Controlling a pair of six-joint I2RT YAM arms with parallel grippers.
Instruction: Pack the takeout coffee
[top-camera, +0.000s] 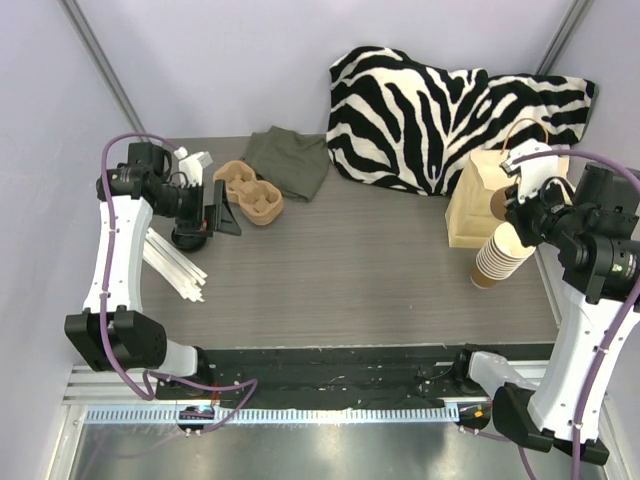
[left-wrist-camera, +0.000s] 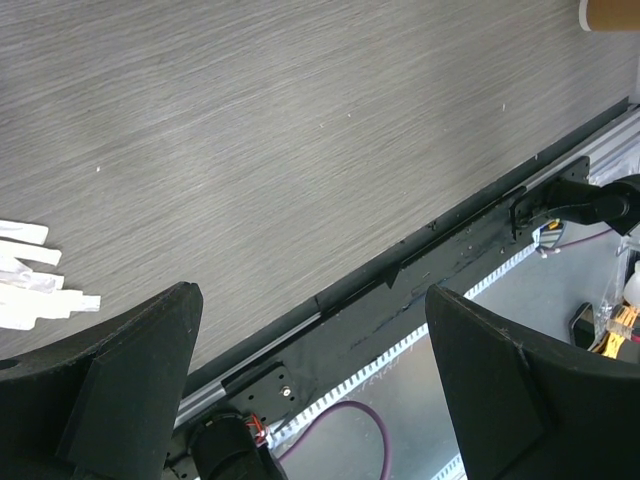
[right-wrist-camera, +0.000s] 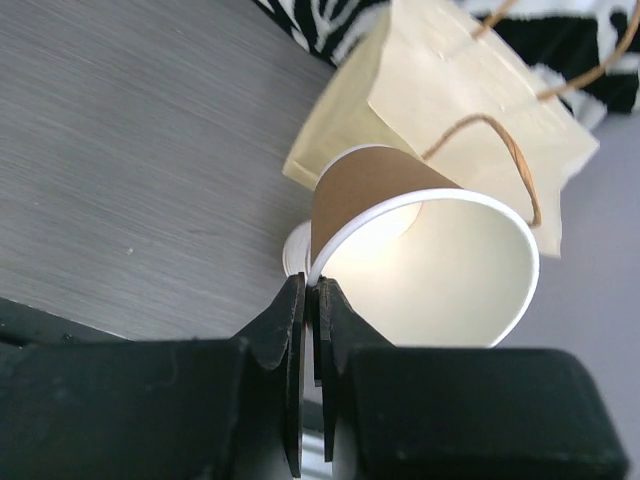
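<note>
Grey woodgrain table (top-camera: 350, 270); right gripper (right-wrist-camera: 312, 300) pinches the rolled rim of the tapered kraft cup (right-wrist-camera: 370, 190), left gripper (left-wrist-camera: 310, 300) spread wide

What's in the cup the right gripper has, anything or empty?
Empty and lidless: the right wrist view looks straight into the cup, showing a bare white interior. The right gripper pinches its rim.

The worktop (top-camera: 370, 260) shows a matt grey wood grain. The takeout coffee cup (right-wrist-camera: 370, 195) is brown kraft paper outside, smooth white inside. The bag (right-wrist-camera: 450, 90) is pale matt paper.
</note>
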